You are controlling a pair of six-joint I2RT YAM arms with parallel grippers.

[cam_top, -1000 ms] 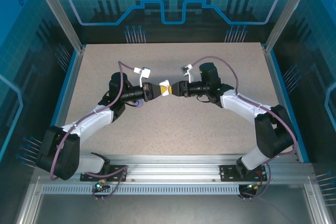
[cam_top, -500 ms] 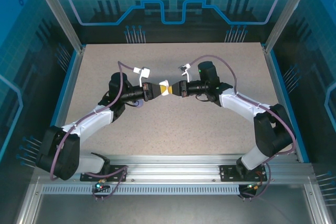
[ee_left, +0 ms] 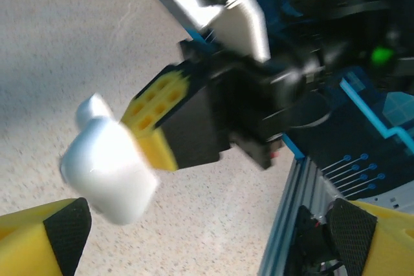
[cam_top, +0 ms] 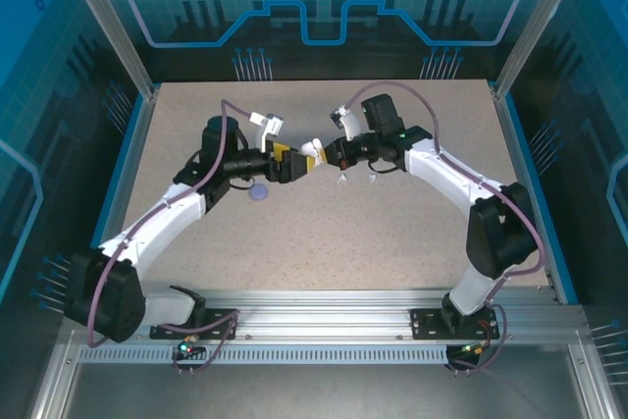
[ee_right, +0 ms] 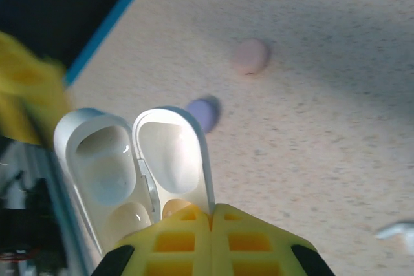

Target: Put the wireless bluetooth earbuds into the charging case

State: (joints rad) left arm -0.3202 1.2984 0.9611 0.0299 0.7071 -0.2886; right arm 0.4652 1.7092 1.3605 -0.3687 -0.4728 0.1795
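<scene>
Both arms are still at their mid-table meeting. The left gripper has just let go; its jaws now stand spread, just beside the white charging case. The right gripper alone pinches the case, pressed together near its hinge, lid open, no bud seated. Two white earbuds lie on the table nearby. I judge the left is free to fetch one.

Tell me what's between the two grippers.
The white charging case, clamped in the right gripper, faces the open left gripper, as the top external view shows.
</scene>
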